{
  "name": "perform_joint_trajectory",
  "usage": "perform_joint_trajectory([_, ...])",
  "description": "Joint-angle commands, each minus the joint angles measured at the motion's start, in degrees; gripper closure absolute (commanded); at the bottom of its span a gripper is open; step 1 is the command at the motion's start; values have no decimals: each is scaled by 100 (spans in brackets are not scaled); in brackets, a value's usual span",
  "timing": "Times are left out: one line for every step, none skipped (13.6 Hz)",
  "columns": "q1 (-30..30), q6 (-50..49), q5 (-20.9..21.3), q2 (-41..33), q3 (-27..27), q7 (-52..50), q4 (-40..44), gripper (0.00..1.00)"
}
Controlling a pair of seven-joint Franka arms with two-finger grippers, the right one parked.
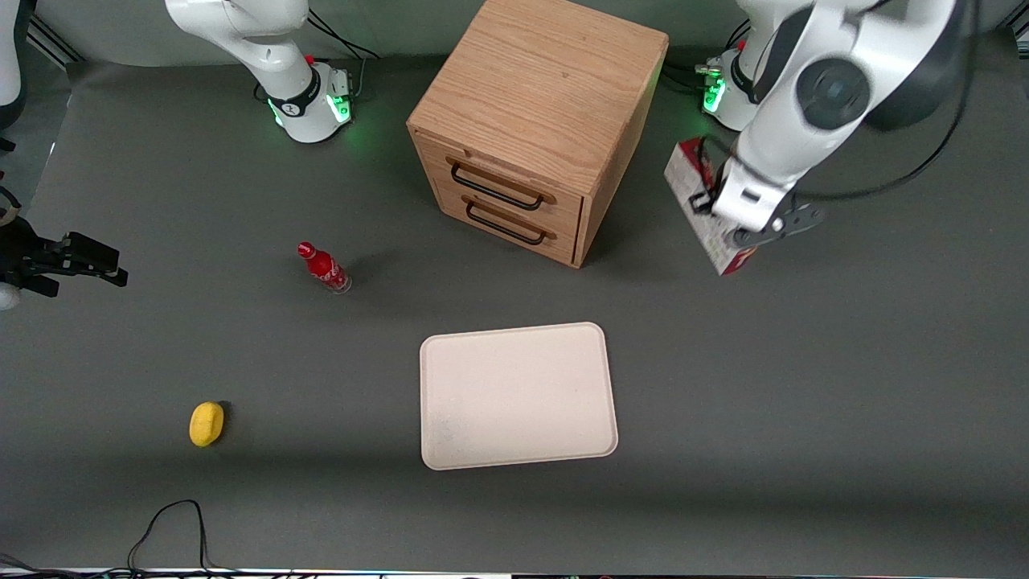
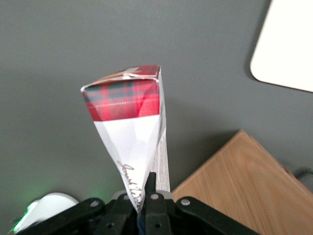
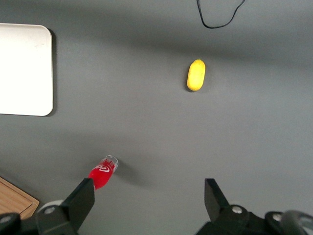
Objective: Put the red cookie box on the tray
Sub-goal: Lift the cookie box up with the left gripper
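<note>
My left gripper [image 1: 718, 217] is shut on the red cookie box [image 1: 698, 199], a long carton with a white printed face and red tartan ends. It hangs tilted off the table, beside the wooden cabinet toward the working arm's end. From the left wrist, the box [image 2: 128, 128] points away from the gripper [image 2: 145, 190], tartan end cap toward the table and one black finger pressed against its side. The cream tray [image 1: 514, 394] lies flat and bare, nearer the front camera than the cabinet and apart from the box. A corner of the tray [image 2: 288, 49] also shows from the wrist.
A wooden two-drawer cabinet [image 1: 539, 121] stands at mid-table, close beside the held box. A small red bottle [image 1: 323, 268] stands toward the parked arm's end. A yellow lemon-shaped object [image 1: 207, 423] lies nearer the front camera. A black cable [image 1: 169, 523] loops at the front edge.
</note>
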Motion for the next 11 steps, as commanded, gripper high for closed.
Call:
perform_joint_trajectory([122, -1445, -14, 359, 243, 482, 1691, 100])
perform_joint_trajectory([114, -1771, -41, 464, 366, 631, 2122, 100])
perform_joint_trajectory([113, -1949, -41, 630, 411, 720, 2535, 100])
perform_joint_trajectory([113, -2098, -58, 884, 411, 782, 2914, 100])
perform_joint_trajectory([105, -2204, -76, 1130, 403, 765, 3248, 100])
perform_joint_trajectory([61, -2240, -93, 1368, 394, 721, 3469, 100])
perform_joint_trajectory([17, -2162, -94, 1614, 385, 703, 3671, 100])
perform_joint_trajectory([-9, -2048, -94, 2008, 341, 599, 3978, 100])
perform_joint_trajectory([-140, -2021, -59, 2551, 289, 328, 4581, 100])
perform_joint_trajectory([-368, -1995, -32, 3148, 288, -14, 5214, 100])
perform_joint_trajectory([-570, -1916, 38, 3650, 306, -244, 5699, 100])
